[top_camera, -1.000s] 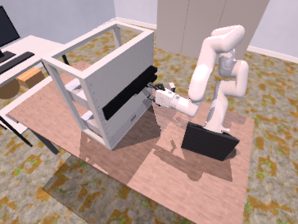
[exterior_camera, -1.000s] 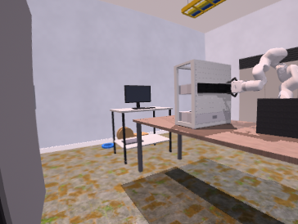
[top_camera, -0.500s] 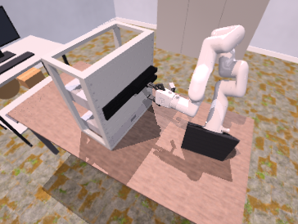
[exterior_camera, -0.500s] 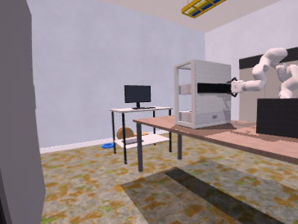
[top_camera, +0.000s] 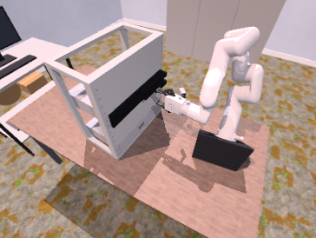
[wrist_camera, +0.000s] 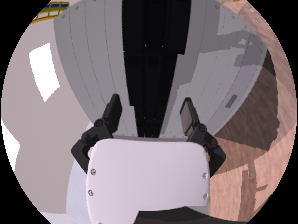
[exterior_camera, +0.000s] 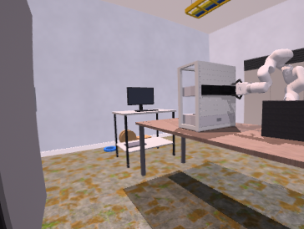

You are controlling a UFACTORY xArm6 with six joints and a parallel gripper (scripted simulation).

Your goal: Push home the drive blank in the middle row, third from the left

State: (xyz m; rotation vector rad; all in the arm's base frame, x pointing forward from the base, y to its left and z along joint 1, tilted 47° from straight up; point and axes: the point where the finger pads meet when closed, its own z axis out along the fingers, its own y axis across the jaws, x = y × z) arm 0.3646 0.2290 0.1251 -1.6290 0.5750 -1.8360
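Gripper: wide open, empty — right up at the black chassis
Push: looked unfinished
Rack: upright

Even bright light, hard shadows on table; wrist view fisheye-warped, blurry.
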